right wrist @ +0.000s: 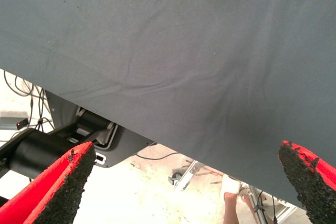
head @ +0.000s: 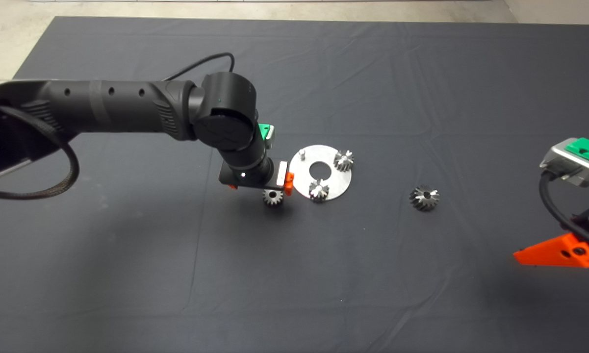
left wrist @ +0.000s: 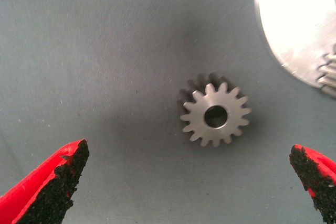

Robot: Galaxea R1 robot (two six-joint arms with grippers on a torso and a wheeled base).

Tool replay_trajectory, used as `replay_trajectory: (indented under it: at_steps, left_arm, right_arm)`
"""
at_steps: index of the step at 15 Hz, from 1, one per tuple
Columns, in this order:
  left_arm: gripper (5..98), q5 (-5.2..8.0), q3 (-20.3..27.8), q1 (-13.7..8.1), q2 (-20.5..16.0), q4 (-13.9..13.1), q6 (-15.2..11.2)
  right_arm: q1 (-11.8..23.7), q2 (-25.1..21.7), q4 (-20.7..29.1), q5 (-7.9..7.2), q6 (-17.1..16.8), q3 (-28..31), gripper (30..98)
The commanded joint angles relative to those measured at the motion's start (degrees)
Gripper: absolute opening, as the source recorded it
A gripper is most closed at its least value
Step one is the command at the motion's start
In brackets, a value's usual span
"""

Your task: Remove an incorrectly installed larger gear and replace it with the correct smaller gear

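Note:
The smaller gear lies flat on the mat just left of the round silver plate. My left gripper hovers right over it. In the left wrist view the smaller gear sits between my open left gripper, whose fingers stand wide apart and do not touch it. The larger gear lies on the mat to the right of the plate, apart from it. My right gripper is open and empty at the right edge, away from all the gears.
The plate carries two small gears, a bare peg and a centre hole. The plate's rim shows in the left wrist view. The right wrist view shows the mat's edge, floor and a person's leg.

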Motion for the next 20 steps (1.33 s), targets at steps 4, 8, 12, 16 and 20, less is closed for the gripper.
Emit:
replay_trajectory:
  at_steps: [4, 8, 12, 16, 20]
  left_arm:
    - [98.1, 0.48, -1.71, 0.83, 1.27, 0.63, -0.52]
    - [98.1, 0.48, -4.31, 1.89, 4.53, 0.8, -0.52]
    - [98.1, 0.4, -4.7, 2.77, 4.62, 1.07, -0.35]
    - [98.1, 0.48, -4.79, 4.02, 4.53, 2.38, -0.07]
    - [94.7, 0.48, -4.61, 4.26, 4.53, 3.17, 0.0]
  right_arm:
    - [2.08, 0.26, 1.98, 0.33, 0.06, 0.54, 92.1]
    - [2.26, 0.26, 1.98, 0.33, 0.06, 0.54, 94.3]
    - [2.35, 0.26, 1.98, 0.33, 0.16, 0.54, 96.8]
    - [3.14, -0.01, 1.98, 0.33, 0.41, 0.46, 96.8]
    - [3.23, 0.07, 1.98, 0.33, 0.41, 0.54, 96.8]
